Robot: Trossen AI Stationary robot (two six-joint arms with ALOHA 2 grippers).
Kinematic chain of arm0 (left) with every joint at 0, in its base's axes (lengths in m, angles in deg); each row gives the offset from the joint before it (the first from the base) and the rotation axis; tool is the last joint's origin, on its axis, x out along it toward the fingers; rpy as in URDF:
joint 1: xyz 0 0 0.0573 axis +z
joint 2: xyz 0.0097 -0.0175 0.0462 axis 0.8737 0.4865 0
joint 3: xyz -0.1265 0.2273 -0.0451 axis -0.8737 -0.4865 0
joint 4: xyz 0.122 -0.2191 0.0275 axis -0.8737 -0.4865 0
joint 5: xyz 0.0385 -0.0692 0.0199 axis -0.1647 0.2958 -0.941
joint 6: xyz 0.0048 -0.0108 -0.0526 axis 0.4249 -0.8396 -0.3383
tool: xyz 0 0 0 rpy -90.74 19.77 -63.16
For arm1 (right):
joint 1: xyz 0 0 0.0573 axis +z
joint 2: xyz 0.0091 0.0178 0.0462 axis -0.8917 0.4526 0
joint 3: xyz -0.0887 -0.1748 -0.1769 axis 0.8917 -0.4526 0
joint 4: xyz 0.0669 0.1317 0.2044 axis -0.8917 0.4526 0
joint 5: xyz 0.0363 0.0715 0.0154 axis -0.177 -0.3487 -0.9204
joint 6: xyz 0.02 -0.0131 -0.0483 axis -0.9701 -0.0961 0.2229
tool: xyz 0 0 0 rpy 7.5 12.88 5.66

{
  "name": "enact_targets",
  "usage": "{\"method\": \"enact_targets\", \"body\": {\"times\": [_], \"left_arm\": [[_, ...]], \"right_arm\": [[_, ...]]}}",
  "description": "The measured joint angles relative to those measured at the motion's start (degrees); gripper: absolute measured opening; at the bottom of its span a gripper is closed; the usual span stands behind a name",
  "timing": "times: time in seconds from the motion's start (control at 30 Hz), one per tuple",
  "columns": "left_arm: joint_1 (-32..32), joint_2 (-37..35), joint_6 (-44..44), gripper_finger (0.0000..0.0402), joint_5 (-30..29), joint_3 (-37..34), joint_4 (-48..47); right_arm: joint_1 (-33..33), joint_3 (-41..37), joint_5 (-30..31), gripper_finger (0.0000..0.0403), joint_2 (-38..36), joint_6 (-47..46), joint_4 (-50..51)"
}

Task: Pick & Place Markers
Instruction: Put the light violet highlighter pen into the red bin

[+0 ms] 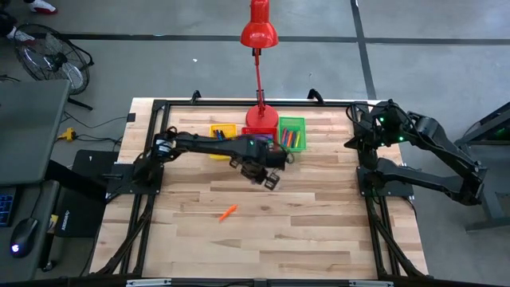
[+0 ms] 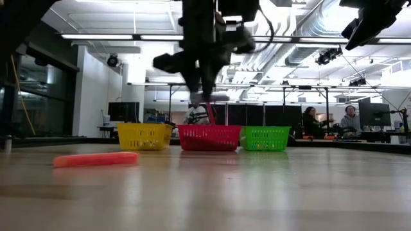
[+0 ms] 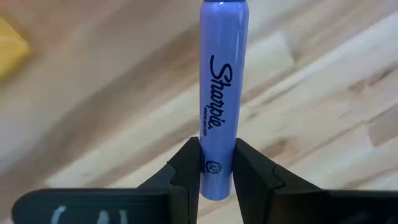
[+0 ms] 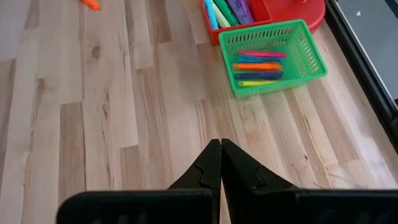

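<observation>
Here the left claw (image 3: 216,163) is clamped on a purple marker (image 3: 222,93), held above the surface (image 1: 319,215) at the frame's centre, just below the red bin (image 1: 256,135). An orange marker (image 1: 228,212) lies lower left. The right claw (image 4: 220,163), pressed together, waits upper right

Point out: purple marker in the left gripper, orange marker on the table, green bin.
purple marker (image 3: 223,93), left wrist view, on the barrel at the printed logo.
orange marker (image 1: 228,212), high view, mid-body, lying on the table.
green bin (image 4: 313,52), right wrist view, on its side wall.
</observation>
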Motion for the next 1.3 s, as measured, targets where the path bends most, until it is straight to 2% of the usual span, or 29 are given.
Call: {"method": "enact_targets", "body": {"times": [0.1,0.17,0.27,0.33,0.43,0.53,0.67,0.8,1.03,1.17,1.3], "left_arm": [[1.4,-2.8,2.4,0.0069,-0.8,-0.6,-6.5],[2.7,-3.4,3.4,0.0069,-1.5,0.4,-5.2],[4.7,-4.7,7.4,0.0069,-3.1,0.9,-11.6],[6.6,-5.3,10.5,0.0069,-4.4,2.7,-11.3],[9.8,-5.1,19.2,0.0069,-5.8,5.0,-15.9],[13.4,-5.2,30.0,0.0069,-7.0,7.0,-16.1],[18.1,-5.0,44.8,0.0069,-6.7,7.0,-12.9],[21.8,-5.1,57.4,0.0069,-9.7,7.0,-9.4],[24.8,-5.1,78.0,0.0069,-13.5,7.0,-3.2],[24.5,-5.0,84.0,0.0069,-14.5,7.0,1.4],[23.8,-2.5,84.6,0.0069,-14.7,7.0,3.3]], "right_arm": [[0.2,0.0,-0.1,0.0,0.0,0.0,0.0],[1.1,0.0,0.0,0.0,0.0,0.0,0.0],[2.0,0.0,0.0,0.0,0.0,0.2,0.0],[2.0,0.0,0.1,0.0,0.0,0.3,-0.4],[1.8,0.0,0.8,0.0,0.0,0.3,-1.5],[1.8,0.0,3.6,0.0,0.0,-0.6,-3.3],[1.8,0.0,6.1,0.0,0.2,-3.7,-5.0],[1.8,0.0,8.5,0.0,0.9,-6.3,-5.8],[1.8,0.0,12.0,0.0,2.7,-9.1,-7.0],[1.8,0.0,14.7,0.0,4.2,-10.4,-7.0],[1.8,0.0,15.3,0.0,5.8,-11.6,-7.2]]}}
